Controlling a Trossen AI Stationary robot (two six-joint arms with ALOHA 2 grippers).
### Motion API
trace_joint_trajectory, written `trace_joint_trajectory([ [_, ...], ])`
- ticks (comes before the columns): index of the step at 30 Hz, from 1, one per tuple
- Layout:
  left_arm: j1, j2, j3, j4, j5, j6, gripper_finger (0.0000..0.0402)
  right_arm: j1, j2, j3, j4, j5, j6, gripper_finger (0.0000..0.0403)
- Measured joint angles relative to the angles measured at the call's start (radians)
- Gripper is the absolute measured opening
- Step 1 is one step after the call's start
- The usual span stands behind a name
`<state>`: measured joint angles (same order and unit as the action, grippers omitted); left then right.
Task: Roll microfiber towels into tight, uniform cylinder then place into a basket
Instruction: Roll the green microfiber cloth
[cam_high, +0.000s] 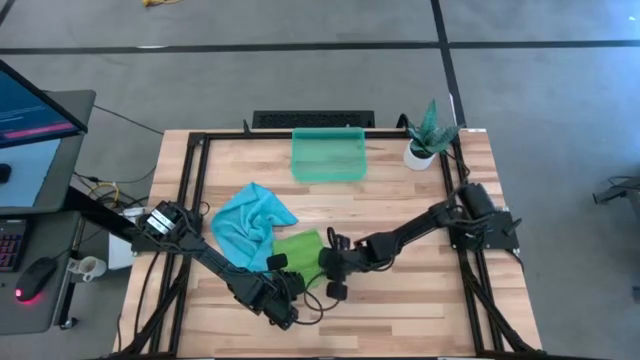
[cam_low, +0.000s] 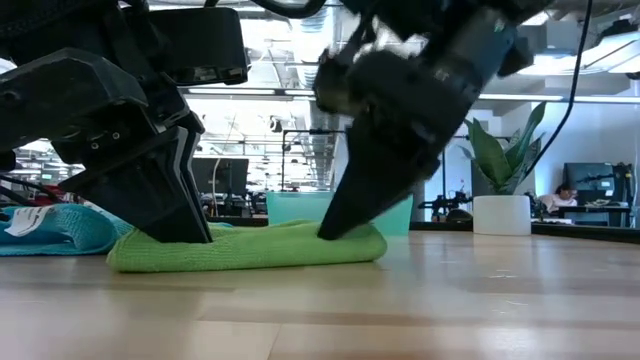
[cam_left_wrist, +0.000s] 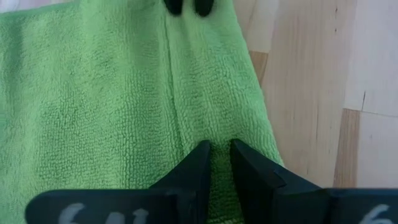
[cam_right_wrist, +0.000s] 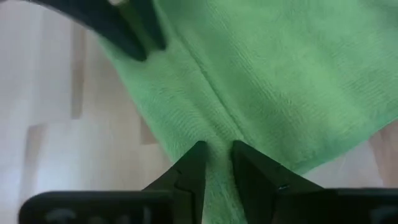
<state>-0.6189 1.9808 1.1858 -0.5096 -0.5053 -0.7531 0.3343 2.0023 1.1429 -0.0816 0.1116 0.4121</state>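
Green towel (cam_high: 300, 250) lies folded flat on the table (cam_high: 420, 300), near its front edge, just beside the blue towel (cam_high: 250, 220). My left gripper (cam_left_wrist: 214, 155) and right gripper (cam_right_wrist: 214, 155) each pinch its folded edge, fingers nearly together. Basket (cam_high: 328, 155) sits well behind.

we count two towels on the table: one green towel (cam_high: 300, 248) and one blue towel (cam_high: 250, 218). we see one basket (cam_high: 328, 155), one small white pot (cam_high: 419, 154) with one plant (cam_high: 432, 124) in it, and one wooden table (cam_high: 400, 300) under them all. we count two robot arms, so two grippers, the left gripper (cam_high: 281, 266) and the right gripper (cam_high: 331, 268), and each one has two fingers, which makes four fingers.
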Motion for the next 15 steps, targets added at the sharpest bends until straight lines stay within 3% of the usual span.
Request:
trace_joint_trajectory([
  [7,-0.004,0.001,0.0,0.0,-0.004,-0.008,0.0058,-0.002,0.01,0.002,-0.031,-0.044,0.152,0.0087],
  [15,-0.005,0.002,0.0,0.008,-0.026,0.15,0.0058,0.09,0.008,0.0,-0.034,-0.047,0.358,0.0076],
])
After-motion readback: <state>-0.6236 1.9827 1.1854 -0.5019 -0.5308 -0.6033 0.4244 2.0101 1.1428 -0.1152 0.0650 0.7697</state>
